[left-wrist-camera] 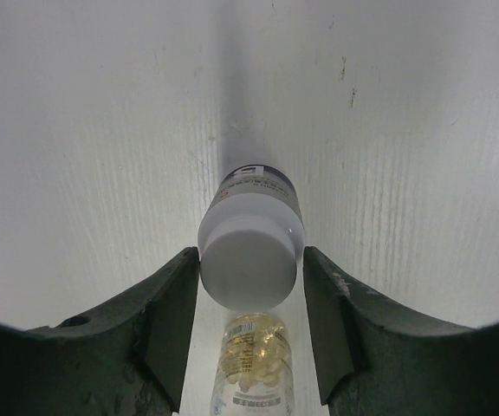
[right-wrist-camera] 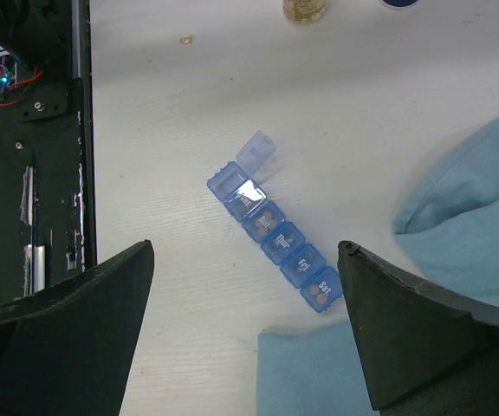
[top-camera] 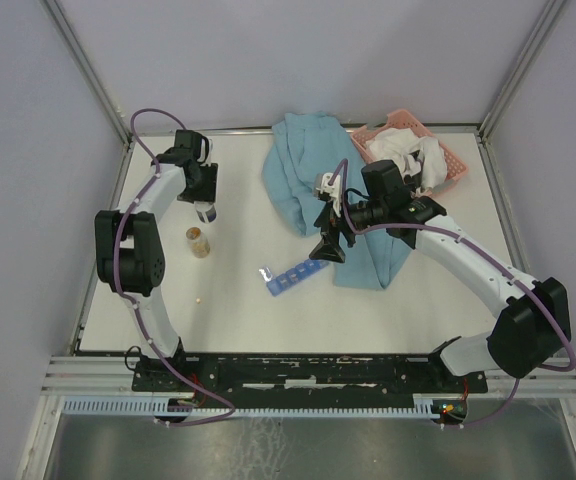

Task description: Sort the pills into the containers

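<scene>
Left hand (left-wrist-camera: pixel 251 256) points down gripping the white-capped bottle (left-wrist-camera: pixel 256 198); right hand (right-wrist-camera: pixel 245 249) hovers open.

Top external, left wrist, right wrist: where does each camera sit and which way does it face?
Top external: above, behind the bases, looking down on the table; both arms, left gripper and right gripper show.
Left wrist: faces down at a white-capped bottle; own fingers flank it.
Right wrist: faces down at the blue organiser; own fingers frame it.
Shared: top external and right wrist both show organiser and loose pill.
</scene>
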